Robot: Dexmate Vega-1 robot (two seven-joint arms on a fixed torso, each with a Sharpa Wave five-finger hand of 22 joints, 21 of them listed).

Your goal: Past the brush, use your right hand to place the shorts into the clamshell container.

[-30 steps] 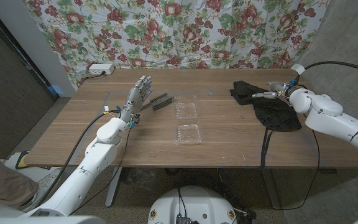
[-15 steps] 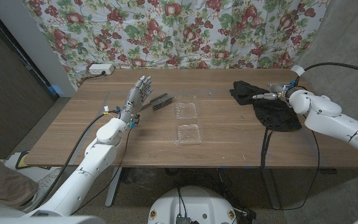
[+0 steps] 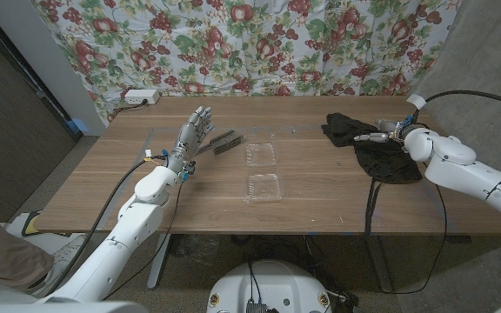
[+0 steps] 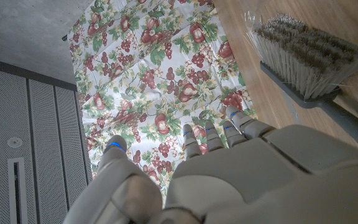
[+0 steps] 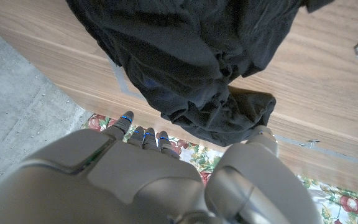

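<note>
my right hand (image 3: pixel 379 136) has crept onto the shorts (image 3: pixel 374 149), fingers spread, nothing pinched | grasp next | left hand (image 3: pixel 193 133) spread, idle by the brush (image 3: pixel 225 141)

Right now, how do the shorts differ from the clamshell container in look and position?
The shorts are black, soft and crumpled in a heap; the clamshell container is clear, rigid and lies open in two flat halves. The shorts lie on the table's right side beside the right hand; the clamshell container sits near the middle, close to the brush. Both rest on the wooden table.
</note>
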